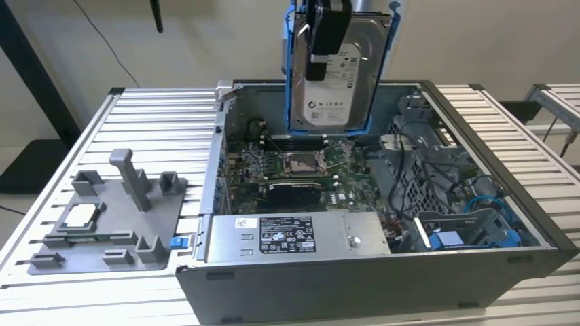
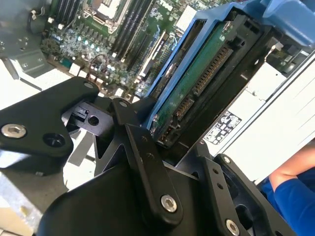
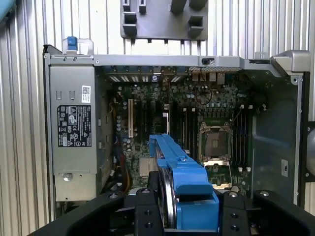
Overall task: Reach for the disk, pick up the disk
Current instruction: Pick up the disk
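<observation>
Holding the disk [image 1: 340, 75] clamped in the gripper [image 1: 322, 41], lifted clear above the open computer case [image 1: 381, 285]. I see it hanging upright on edge in the exterior view, label side facing the camera, blue frame round its edges. In the second wrist view the black fingers [image 2: 147, 167] squeeze the drive [image 2: 197, 83] from both flat faces, connector edge showing. In the first wrist view the blue frame [image 3: 189, 189] sits between the finger links, straight above the motherboard [image 3: 187, 132].

So the pick looks done; the disk is up over the far half of the case, above the processor socket [image 1: 303, 161].

Risks as I judge them:
- The grip appears to sit near one end of the drive, so most of its weight hangs below. A jolt could make it pivot or slide out.
- A drop from here lands on the socket and memory slots, which would be bad.
- Moving sideways while low could catch the frame on the case wall or the cables [image 1: 426, 146] on the exterior view's right.

Grey fixture plate [image 1: 109, 224] sits near the table's [image 1: 136, 129] front corner on the exterior view's left, well apart. A person's sleeve [image 2: 295, 196] shows in the second wrist view, so I'm keeping an eye on it.
</observation>
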Robot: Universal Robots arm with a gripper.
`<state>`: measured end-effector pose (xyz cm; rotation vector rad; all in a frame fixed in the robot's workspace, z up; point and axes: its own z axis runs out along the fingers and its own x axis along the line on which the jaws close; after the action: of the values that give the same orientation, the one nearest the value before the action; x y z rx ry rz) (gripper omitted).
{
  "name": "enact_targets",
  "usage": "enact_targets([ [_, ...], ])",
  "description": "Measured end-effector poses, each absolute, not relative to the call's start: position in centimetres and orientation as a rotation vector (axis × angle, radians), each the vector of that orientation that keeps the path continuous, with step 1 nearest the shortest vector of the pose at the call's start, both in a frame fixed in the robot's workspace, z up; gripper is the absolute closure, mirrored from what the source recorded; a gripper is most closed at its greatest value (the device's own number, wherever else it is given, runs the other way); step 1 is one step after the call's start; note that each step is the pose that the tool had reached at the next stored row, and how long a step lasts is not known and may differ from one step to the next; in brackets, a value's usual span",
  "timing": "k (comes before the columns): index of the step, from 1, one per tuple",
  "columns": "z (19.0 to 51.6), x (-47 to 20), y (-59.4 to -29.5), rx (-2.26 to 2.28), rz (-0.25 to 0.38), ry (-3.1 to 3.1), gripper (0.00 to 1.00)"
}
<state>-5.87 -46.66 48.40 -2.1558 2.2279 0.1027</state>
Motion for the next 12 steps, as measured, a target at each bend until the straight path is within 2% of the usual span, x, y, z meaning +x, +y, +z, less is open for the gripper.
enact_targets([
  [12, 48.2, -5.2, -48.7, -2.155, 0.103, 2.229, 1.0],
])
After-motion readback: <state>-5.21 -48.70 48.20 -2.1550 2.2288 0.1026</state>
